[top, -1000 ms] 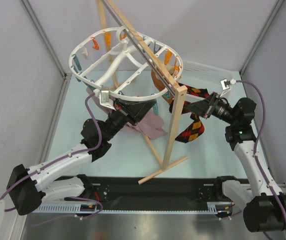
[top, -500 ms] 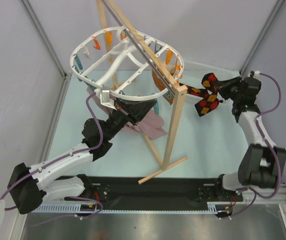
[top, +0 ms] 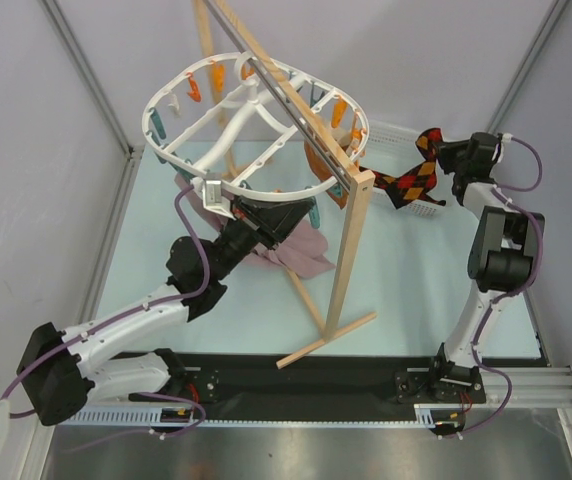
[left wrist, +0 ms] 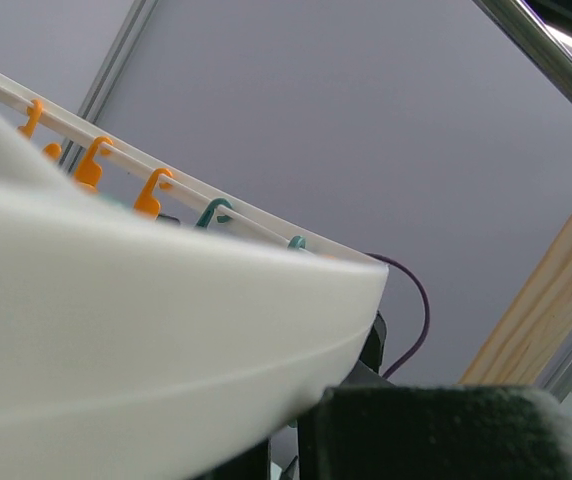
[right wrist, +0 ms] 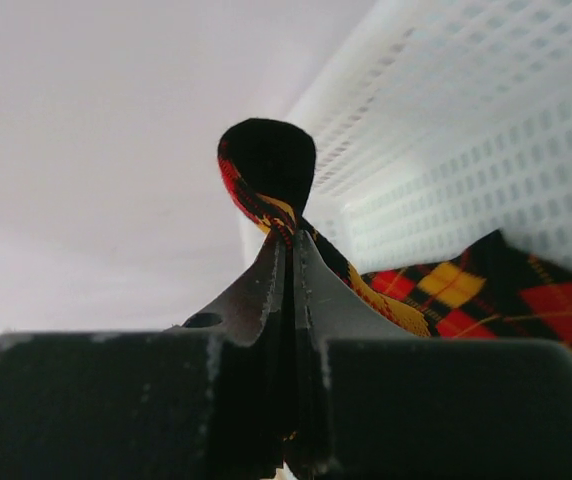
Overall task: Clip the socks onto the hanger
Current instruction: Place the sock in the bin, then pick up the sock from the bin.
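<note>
The white oval hanger [top: 198, 108] hangs tilted from the stand's rod, ringed with orange and teal clips. My left gripper [top: 234, 207] is under its near rim and appears shut on it. In the left wrist view the white rim [left wrist: 116, 330] fills the frame over my left gripper [left wrist: 306, 440], with orange clips [left wrist: 91, 170] behind. My right gripper [top: 442, 152] is at the far right, lowered, shut on a diamond-check sock [top: 411, 180]. The sock stretches left toward the hanger's right end, its far end hidden behind the post. In the right wrist view my right gripper [right wrist: 291, 245] pinches the sock [right wrist: 446, 290].
A wooden stand [top: 351, 240] with a metal rod [top: 291, 105] runs diagonally through the middle. A mauve-pink cloth [top: 304, 252] lies under the hanger. An orange garment [top: 316, 162] hangs by the post. A white mesh basket [top: 404, 135] stands at the back right, close behind the right gripper [right wrist: 466, 130].
My right arm has swung down and back to the far right, carrying the sock from higher beside the post to lower near the basket. The left arm has stayed put.
</note>
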`<state>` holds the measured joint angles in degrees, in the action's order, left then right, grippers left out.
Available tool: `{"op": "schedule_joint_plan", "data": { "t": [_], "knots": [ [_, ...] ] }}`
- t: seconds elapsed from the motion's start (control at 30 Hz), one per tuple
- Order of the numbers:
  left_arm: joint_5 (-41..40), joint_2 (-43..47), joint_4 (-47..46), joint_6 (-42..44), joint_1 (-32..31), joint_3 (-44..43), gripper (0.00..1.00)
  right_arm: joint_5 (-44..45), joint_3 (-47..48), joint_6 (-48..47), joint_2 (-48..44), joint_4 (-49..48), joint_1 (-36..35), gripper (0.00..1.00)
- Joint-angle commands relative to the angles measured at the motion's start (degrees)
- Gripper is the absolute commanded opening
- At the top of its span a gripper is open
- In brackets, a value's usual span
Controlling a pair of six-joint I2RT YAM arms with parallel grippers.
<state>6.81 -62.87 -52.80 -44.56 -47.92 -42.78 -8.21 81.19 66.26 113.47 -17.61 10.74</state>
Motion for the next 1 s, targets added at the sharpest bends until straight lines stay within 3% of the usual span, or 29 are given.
{"op": "schedule_joint_plan", "data": {
  "t": [0.0, 0.2, 0.3, 0.37, 0.4, 0.53, 0.63, 0.83, 0.97],
  "knots": [
    [-2.2, -2.2, 7.7, -6.2, 0.3, 2.2, 0.00, 2.6, 4.6, -6.1, 3.6, 1.6, 0.2, 0.00],
    [-2.6, -2.2, 8.4, -5.5, 0.4, 2.2, 0.00, 0.3, 8.5, -14.6, 7.8, 9.2, -0.3, 0.02],
    [-2.2, -2.4, 8.2, -5.6, 0.4, 2.1, 0.00, -1.3, 12.8, -19.5, 10.5, 13.8, -0.5, 0.17],
    [-2.2, -2.3, 8.2, -5.7, 0.3, 2.2, 0.00, -1.6, 16.0, -22.9, 12.2, 19.2, -0.5, 0.40],
    [-2.1, -2.3, 8.3, -5.6, 0.3, 2.2, 0.00, -1.6, 17.2, -22.9, 12.9, 19.3, -0.6, 0.40],
    [-2.1, -2.4, 8.2, -5.6, 0.4, 2.4, 0.00, -1.0, 25.8, -31.3, 15.8, 29.5, -1.1, 0.64],
    [-1.9, -2.5, 8.2, -5.7, 0.3, 2.4, 0.00, 1.7, 31.0, -38.3, 16.3, 35.4, -1.4, 0.71],
    [-1.8, -2.8, 7.8, -5.9, 0.3, 2.8, 0.00, 12.7, 40.3, -48.9, 15.7, 47.8, -4.5, 0.72],
    [-2.0, -2.7, 7.6, -5.8, 0.4, 2.8, 0.00, 14.6, 40.5, -54.7, 13.7, 50.7, -8.7, 0.57]
  ]
}}
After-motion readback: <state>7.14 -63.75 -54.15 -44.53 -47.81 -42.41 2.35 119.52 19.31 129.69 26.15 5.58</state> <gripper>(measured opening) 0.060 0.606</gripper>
